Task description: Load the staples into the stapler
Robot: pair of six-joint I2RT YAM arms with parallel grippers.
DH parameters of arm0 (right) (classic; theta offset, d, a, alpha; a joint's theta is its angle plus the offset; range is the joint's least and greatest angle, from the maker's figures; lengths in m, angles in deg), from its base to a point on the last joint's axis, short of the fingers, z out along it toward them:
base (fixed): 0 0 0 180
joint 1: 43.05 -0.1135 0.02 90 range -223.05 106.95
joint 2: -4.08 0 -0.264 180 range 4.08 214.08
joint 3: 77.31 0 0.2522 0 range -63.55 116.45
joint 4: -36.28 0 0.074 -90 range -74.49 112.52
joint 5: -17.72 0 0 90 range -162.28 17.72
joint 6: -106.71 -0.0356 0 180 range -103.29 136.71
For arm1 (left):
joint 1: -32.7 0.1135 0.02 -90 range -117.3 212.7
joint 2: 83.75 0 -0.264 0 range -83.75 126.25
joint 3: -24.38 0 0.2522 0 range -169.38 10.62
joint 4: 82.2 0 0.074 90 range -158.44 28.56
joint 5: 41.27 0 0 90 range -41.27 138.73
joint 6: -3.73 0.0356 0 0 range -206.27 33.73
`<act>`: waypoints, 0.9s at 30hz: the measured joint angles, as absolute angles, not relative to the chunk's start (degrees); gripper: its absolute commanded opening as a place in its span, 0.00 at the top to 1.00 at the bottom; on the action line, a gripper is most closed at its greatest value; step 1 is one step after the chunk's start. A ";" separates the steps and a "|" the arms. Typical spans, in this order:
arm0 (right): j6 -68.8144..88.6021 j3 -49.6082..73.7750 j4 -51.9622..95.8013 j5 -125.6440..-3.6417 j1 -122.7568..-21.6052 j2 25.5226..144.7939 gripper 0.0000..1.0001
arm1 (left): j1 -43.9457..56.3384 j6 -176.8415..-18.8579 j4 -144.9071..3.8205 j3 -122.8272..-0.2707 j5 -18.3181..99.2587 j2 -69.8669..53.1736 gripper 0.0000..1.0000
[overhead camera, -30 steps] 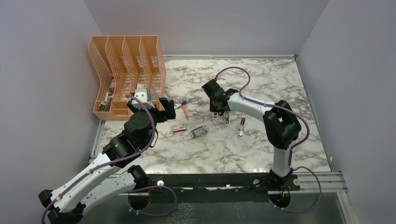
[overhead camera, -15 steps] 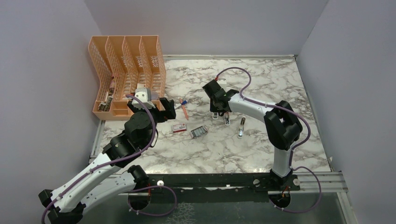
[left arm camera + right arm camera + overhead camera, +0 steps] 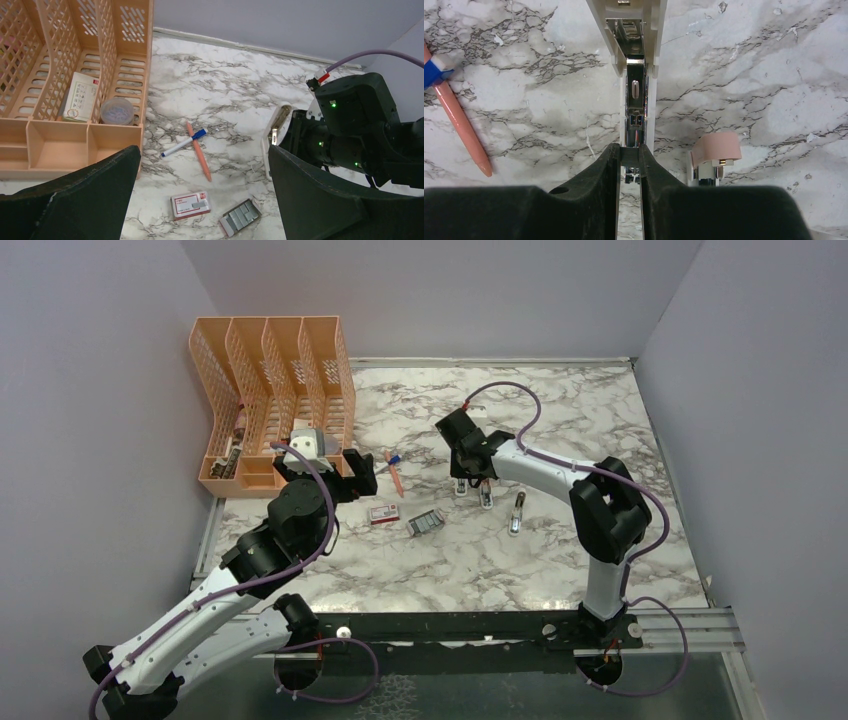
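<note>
The stapler (image 3: 636, 90) is a slim white bar lying open on the marble, its silver inner channel showing. My right gripper (image 3: 629, 152) is shut on a small grey staple strip, over the stapler's near end. From above, the right gripper (image 3: 467, 477) stands over the stapler (image 3: 461, 487), and in the left wrist view the stapler (image 3: 276, 131) shows beside it. The staples (image 3: 241, 217) are a grey block in an open tray next to their red-and-white box (image 3: 190, 205). My left gripper (image 3: 200, 200) hangs open above and short of them, holding nothing. Seen from above, the left gripper (image 3: 320, 472) is left of the staples (image 3: 426, 524).
An orange pen (image 3: 198, 157) and a blue-capped marker (image 3: 182, 143) lie crossed behind the box. A short pink block (image 3: 716, 150) stands just right of the stapler. An orange mesh organiser (image 3: 270, 400) fills the back left corner. A small dark-and-silver item (image 3: 517, 512) lies further right.
The right arm's elbow has drifted slightly to the right. Both grippers and the objects on the table stay as they were.
</note>
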State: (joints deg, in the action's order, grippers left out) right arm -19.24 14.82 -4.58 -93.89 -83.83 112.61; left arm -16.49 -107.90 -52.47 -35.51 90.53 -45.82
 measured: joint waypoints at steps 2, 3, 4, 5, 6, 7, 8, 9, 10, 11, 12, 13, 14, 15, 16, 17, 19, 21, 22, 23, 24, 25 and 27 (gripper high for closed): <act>-19.24 14.82 -4.55 -93.89 -83.83 112.61 0.79 | -16.49 -107.90 -52.47 -35.51 90.53 -45.80 0.01; -19.24 14.82 -4.58 -93.89 -83.83 112.63 0.79 | -16.49 -107.90 -52.47 -35.51 90.53 -45.80 0.01; -19.24 14.82 -4.55 -93.89 -83.83 112.65 0.79 | -16.49 -107.90 -52.47 -35.51 90.53 -45.80 0.01; -19.24 14.82 -4.58 -93.89 -83.83 112.72 0.79 | -16.49 -107.90 -52.47 -35.51 90.53 -45.80 0.01; -19.24 14.82 -4.58 -93.91 -83.83 112.83 0.79 | -16.49 -107.90 -52.47 -35.51 90.53 -45.80 0.01; -19.24 14.82 -4.60 -93.89 -83.83 112.91 0.79 | -16.49 -107.92 -52.47 -35.51 90.53 -45.80 0.01; -19.24 14.82 -4.60 -93.89 -83.83 113.02 0.79 | -16.49 -107.90 -52.47 -35.51 90.53 -45.80 0.01; -19.24 14.82 -4.60 -93.91 -83.83 113.13 0.79 | -16.49 -107.90 -52.47 -35.51 90.53 -45.80 0.01; -19.26 14.82 -4.60 -93.89 -83.83 113.22 0.79 | -16.49 -107.90 -52.47 -35.51 90.53 -45.80 0.01; -19.26 14.82 -4.60 -93.89 -83.83 113.26 0.79 | -16.49 -107.90 -52.47 -35.51 90.53 -45.80 0.01; -19.24 14.82 -4.60 -93.89 -83.83 113.29 0.79 | -16.49 -107.90 -52.47 -35.51 90.53 -45.80 0.01; -19.24 14.82 -4.60 -93.89 -83.83 113.31 0.79 | -16.49 -107.92 -52.45 -35.51 90.53 -45.80 0.01; -19.24 14.82 -4.60 -93.89 -83.83 113.31 0.79 | -16.49 -107.92 -52.47 -35.51 90.53 -45.80 0.01; -19.26 14.82 -4.60 -93.89 -83.83 113.33 0.79 | -16.49 -107.90 -52.47 -35.51 90.53 -45.80 0.01; -19.24 14.82 -4.60 -93.89 -83.83 113.35 0.79 | -16.49 -107.90 -52.47 -35.51 90.53 -45.80 0.01; -19.24 14.82 -4.60 -93.89 -83.83 113.37 0.79 | -16.49 -107.90 -52.47 -35.51 90.53 -45.80 0.01; -19.26 14.82 -4.60 -93.91 -83.83 113.50 0.79 | -16.49 -107.90 -52.47 -35.51 90.53 -45.80 0.01; -19.26 14.82 -4.60 -93.89 -83.83 113.70 0.79 | -16.49 -107.90 -52.47 -35.51 90.53 -45.73 0.01; -19.26 14.82 -4.62 -93.89 -83.83 113.81 0.79 | -16.49 -107.90 -52.47 -35.51 90.53 -45.69 0.01; -19.26 14.82 -4.62 -93.89 -83.83 113.90 0.79 | -16.49 -107.90 -52.47 -35.51 90.53 -45.65 0.01; -19.28 14.82 -4.64 -93.91 -83.83 114.03 0.79 | -16.49 -107.90 -52.47 -35.51 90.53 -45.60 0.01; -19.28 14.82 -4.73 -93.89 -83.83 114.14 0.79 | -16.49 -107.90 -52.45 -35.51 90.53 -45.56 0.01; -19.28 14.84 -4.82 -93.89 -83.83 114.29 0.79 | -16.49 -107.90 -52.45 -35.51 90.53 -45.54 0.01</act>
State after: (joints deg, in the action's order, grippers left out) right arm -19.28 14.84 -4.82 -93.89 -83.83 114.29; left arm -16.49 -107.90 -52.45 -35.51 90.53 -45.54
